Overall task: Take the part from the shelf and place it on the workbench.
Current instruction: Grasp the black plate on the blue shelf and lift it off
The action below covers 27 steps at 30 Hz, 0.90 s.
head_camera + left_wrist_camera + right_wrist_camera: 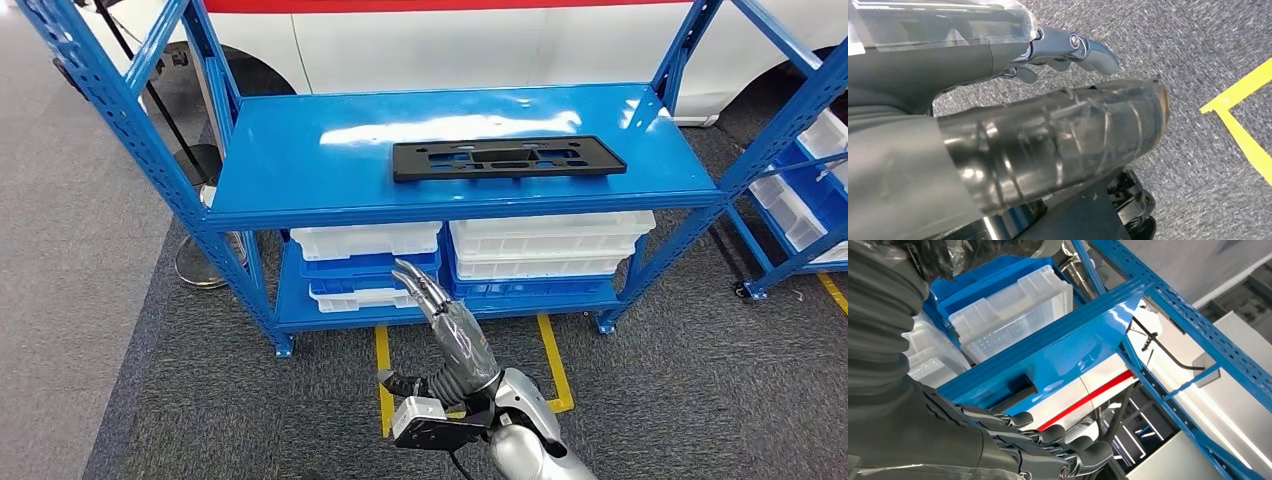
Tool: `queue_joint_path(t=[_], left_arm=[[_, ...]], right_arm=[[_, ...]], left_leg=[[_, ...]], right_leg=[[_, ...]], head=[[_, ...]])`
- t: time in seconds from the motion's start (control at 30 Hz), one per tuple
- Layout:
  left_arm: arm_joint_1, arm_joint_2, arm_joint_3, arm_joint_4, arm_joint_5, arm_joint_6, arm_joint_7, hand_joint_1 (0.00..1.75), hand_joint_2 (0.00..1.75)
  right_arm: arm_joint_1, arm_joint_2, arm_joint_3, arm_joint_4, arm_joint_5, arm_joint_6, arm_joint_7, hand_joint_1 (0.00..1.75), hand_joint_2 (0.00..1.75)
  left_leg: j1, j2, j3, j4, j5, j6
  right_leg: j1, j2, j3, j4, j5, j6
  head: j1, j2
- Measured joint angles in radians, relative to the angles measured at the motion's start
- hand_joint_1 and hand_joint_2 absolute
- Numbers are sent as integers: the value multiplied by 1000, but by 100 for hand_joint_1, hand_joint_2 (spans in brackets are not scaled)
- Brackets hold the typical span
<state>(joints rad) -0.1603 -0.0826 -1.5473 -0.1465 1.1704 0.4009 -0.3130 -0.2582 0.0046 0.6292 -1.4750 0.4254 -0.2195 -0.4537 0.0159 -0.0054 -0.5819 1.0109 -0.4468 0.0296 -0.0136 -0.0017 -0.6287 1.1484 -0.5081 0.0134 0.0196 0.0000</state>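
1. While your right hand (432, 300) reaches up at lower centre, fingers apart and empty, the part (508, 157) lies flat on the shelf (300, 170), upper centre.
2. Your left hand (1068, 47) hangs over carpet, holding nothing.

1 black part (508, 158), 2 blue shelf (300, 170) units, 4 white bins (366, 240), 1 white vehicle (480, 40).

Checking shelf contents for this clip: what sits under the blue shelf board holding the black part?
Under the shelf board with the black part, stacked clear bins and blue trays fill the lower level. Their contents and anything behind them are hidden.
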Motion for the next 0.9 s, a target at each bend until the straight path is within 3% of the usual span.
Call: queue_joint_path(t=[0.03, 0.1, 0.17, 0.23, 0.27, 0.33, 0.4, 0.43, 0.47, 0.53, 0.6, 0.73, 0.8, 0.87, 0.9], left_arm=[[0, 0, 0, 0, 0, 0, 0, 0, 0], [0, 0, 0, 0, 2, 1, 0, 0, 0], [0, 0, 0, 0, 3, 1, 0, 0, 0], [-1, 0, 0, 0, 4, 2, 0, 0, 0], [-1, 0, 0, 0, 4, 2, -1, 0, 0], [0, 0, 0, 0, 5, 3, -1, 0, 0], [2, 0, 0, 0, 6, 3, -1, 0, 0], [3, 0, 0, 0, 6, 3, -1, 0, 0], [3, 0, 0, 0, 6, 3, -1, 0, 0], [1, 1, 0, 0, 6, 3, -1, 0, 0], [-1, 2, 0, 1, 5, 3, -1, 0, 0], [1, 2, -1, 2, 1, 3, 1, 0, 0], [-1, 2, -1, 2, 0, 3, 2, 0, 0], [-1, 2, -2, 2, -1, 3, 3, 0, 0], [0, 2, -2, 2, -1, 3, 3, 0, 0]], right_arm=[[0, 0, 0, -1, -2, 1, 0, 0, 0], [1, 0, -1, -3, -8, 4, -2, 0, 0], [4, 0, -2, -6, -12, 5, -6, 0, 0], [6, 0, -3, -11, -12, 2, -9, 0, 0], [7, 1, -3, -14, -12, 0, -10, 0, 0], [12, 2, -3, -15, -12, -2, -11, 0, 0], [19, 2, -3, -15, -12, -3, -11, 0, 0], [21, 2, -4, -15, -12, -3, -11, 0, 0], [22, 2, -4, -16, -12, -3, -11, 0, 0], [22, 2, -4, -18, -12, -3, -11, 0, 0], [23, 3, -4, -20, -12, -3, -11, 0, 0], [24, 2, -8, -22, -12, -4, -12, 0, 0], [25, 2, -14, -23, -12, -5, -13, 0, 0], [30, 2, -20, -23, -12, -6, -13, 0, 0], [33, 1, -22, -23, -12, -6, -13, 0, 0]], left_leg=[[-2, -1, -1, 3, -2, -4], [-4, -1, -4, 6, -3, -13], [-5, -1, -4, 4, -2, -25], [-3, 0, -13, 28, -23, -35], [-2, 0, -28, 64, -47, -39], [-2, 0, -85, 193, -114, -46], [-2, 0, -127, 288, -141, -47], [-2, 0, -119, 275, -123, -45], [-2, 0, -95, 226, -90, -40], [-7, 1, -24, 83, -29, -27], [-13, 1, 11, 8, -12, -18], [-9, 4, 17, -12, -5, -2], [-5, 12, 20, -19, -1, 7], [-5, 21, 19, -19, -2, 10], [-6, 27, 19, -18, -3, 10]], right_leg=[[2, 0, 27, -57, 20, -3], [7, 2, 49, -110, 28, -11], [8, 3, 47, -114, 33, -21], [4, 2, 50, -119, 37, -33], [2, 1, 52, -121, 39, -39], [3, -1, 50, -121, 39, -44], [6, -1, 50, -121, 39, -45], [7, -1, 51, -120, 39, -46], [8, 0, 53, -120, 38, -46], [11, 1, 56, -119, 36, -44], [13, 1, 54, -119, 36, -38], [12, 2, 47, -104, 23, -16], [9, 3, 8, -20, -27, -7], [6, 3, -55, 105, -82, 0], [3, 2, -75, 142, -88, 3]], head=[[0, 0], [0, 0], [0, 0], [-1, 0], [-1, 0], [-1, 0], [-1, 0], [-1, 0], [-1, 0], [-1, 0], [-1, 0], [0, 0], [1, 0], [1, 0], [1, 0]])
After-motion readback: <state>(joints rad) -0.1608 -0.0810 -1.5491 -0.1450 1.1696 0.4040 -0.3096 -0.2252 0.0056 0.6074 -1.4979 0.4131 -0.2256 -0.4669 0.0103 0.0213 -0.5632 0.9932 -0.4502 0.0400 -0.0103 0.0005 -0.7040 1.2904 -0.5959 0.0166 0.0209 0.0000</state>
